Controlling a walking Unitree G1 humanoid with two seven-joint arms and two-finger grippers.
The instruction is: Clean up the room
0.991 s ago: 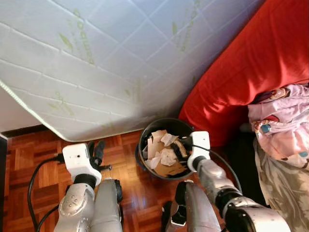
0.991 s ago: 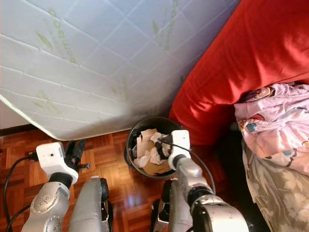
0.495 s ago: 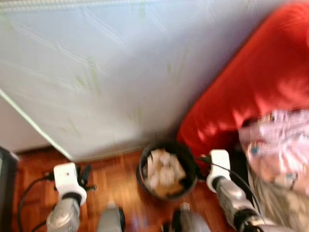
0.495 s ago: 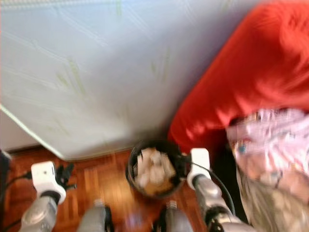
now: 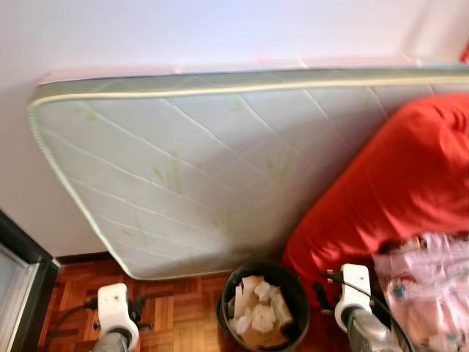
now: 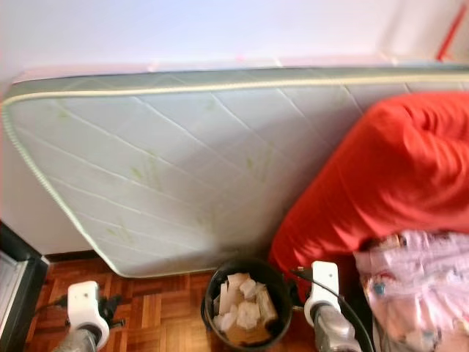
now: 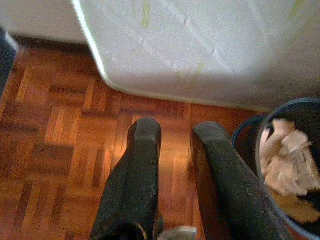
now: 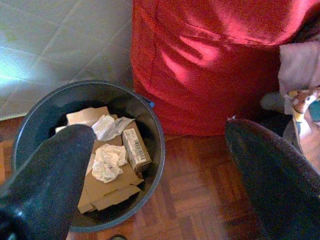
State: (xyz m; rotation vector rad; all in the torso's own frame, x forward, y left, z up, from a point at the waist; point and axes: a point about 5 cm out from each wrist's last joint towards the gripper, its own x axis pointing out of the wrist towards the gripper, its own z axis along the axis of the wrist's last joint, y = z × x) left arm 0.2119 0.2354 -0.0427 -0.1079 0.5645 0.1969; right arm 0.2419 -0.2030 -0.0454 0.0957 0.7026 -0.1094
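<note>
A round black trash bin (image 5: 264, 308) stands on the parquet floor, holding crumpled paper (image 8: 107, 162) and flattened cardboard (image 8: 100, 187). My right gripper (image 8: 159, 129) hovers above the floor beside the bin, on the red cushion's side. It is open wide, with nothing between its fingers (image 8: 50, 175). My left gripper (image 7: 177, 132) hangs low over the floor on the bin's other side. Its fingers (image 7: 142, 150) stand a narrow gap apart and hold nothing. The bin's rim (image 7: 260, 150) lies just beside it.
A white quilted mattress (image 5: 220, 169) leans on its edge against the wall behind the bin. A big red cushion (image 5: 396, 191) and pink patterned cloth (image 5: 432, 279) crowd the right. A dark cabinet edge (image 5: 18, 279) stands at the far left.
The camera has tilted up, so the mattress's top edge and the wall now show. My right gripper has moved from over the bin's contents to the floor beside it.
</note>
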